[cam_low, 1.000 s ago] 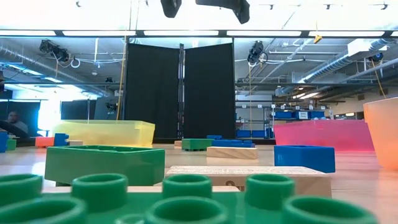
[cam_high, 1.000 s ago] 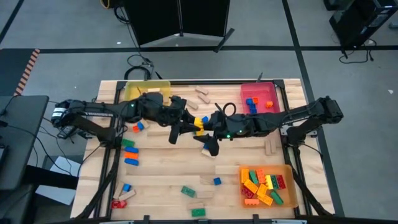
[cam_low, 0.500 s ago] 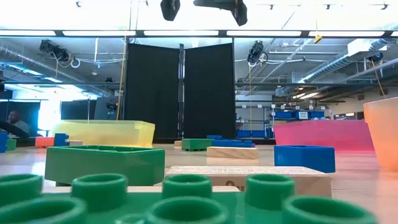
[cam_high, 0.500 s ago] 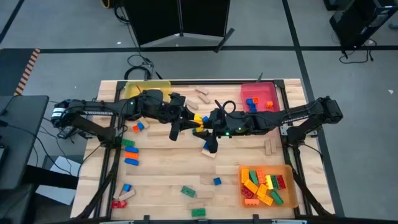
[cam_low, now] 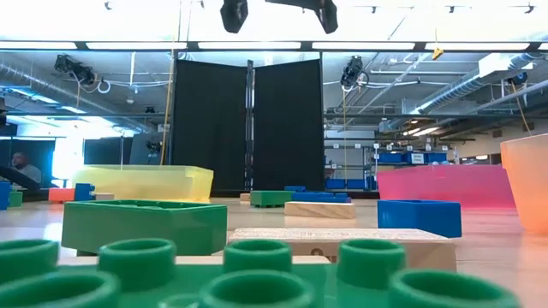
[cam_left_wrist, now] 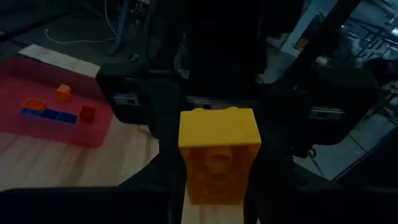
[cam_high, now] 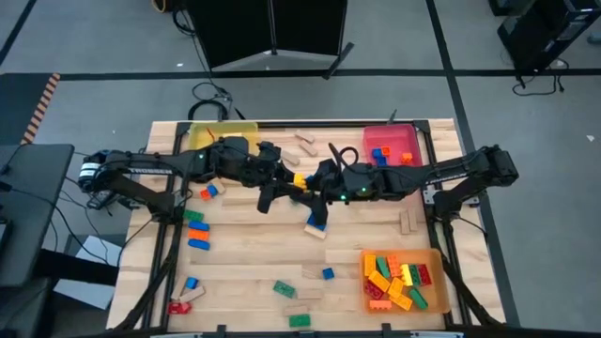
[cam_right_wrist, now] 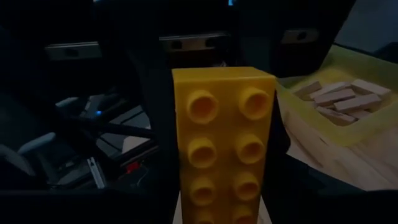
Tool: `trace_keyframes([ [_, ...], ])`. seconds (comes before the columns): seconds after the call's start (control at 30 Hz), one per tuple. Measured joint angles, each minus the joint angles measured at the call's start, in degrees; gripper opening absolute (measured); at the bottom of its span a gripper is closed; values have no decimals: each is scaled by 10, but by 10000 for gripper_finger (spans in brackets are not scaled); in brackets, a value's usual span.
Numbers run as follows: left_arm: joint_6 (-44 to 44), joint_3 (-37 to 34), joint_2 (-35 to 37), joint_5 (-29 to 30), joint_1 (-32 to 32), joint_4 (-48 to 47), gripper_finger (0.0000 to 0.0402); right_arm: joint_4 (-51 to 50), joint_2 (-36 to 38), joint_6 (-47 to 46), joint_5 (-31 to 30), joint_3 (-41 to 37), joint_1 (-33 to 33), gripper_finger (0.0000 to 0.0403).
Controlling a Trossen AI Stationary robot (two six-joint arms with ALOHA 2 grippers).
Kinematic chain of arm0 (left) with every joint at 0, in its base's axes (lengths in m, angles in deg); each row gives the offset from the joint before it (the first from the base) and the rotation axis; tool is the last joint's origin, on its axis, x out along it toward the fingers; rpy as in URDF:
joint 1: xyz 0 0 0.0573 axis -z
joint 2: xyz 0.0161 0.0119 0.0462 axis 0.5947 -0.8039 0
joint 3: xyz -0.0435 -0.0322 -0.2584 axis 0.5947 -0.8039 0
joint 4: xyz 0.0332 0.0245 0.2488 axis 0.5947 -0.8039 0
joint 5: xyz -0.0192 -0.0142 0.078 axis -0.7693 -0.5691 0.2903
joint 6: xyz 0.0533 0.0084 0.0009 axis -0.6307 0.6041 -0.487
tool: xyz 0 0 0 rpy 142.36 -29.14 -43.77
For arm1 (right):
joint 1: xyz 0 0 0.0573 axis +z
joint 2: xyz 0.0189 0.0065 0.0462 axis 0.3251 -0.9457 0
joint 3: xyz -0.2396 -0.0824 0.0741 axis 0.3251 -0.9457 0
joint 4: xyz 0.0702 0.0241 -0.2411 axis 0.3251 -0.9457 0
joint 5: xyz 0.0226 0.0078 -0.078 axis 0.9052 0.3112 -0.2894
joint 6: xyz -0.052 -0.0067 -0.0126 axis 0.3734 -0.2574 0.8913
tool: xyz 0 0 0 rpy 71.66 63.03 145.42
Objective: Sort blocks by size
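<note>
Yellow brick (cam_high: 299,182) above mid-surface, clamped between left gripper (cam_high: 282,184) fingers and right gripper (cam_high: 317,189) fingers: handover. Sorting partly done: orange tray (cam_high: 434,253) well stocked, red tray (cam_high: 409,137) and yellow tray (cam_high: 199,137) started; many blocks (cam_high: 196,230) loose on surface (cam_high: 244,263).

The yellow brick (cam_right_wrist: 225,144) runs off the right wrist frame's bottom edge. In the low view, the green brick (cam_low: 257,278) is cut off below.
</note>
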Motion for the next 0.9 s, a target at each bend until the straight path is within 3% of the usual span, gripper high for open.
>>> trace_keyframes([
  [0.33, 2, 0, 0, -4, 0, 10, 143, -11, 3, -1, 30, 0, -4, 197],
  [0.53, 3, 0, 0, -1, 0, 14, 144, -13, 4, 0, 33, 1, -4, 172],
  [0.67, 6, 0, 0, 6, 1, 16, 157, -15, 4, 4, 41, 1, -4, 152],
  [0.9, 15, 0, 0, 9, -2, 18, 171, -19, 4, 5, 41, 1, -4, 152],
])
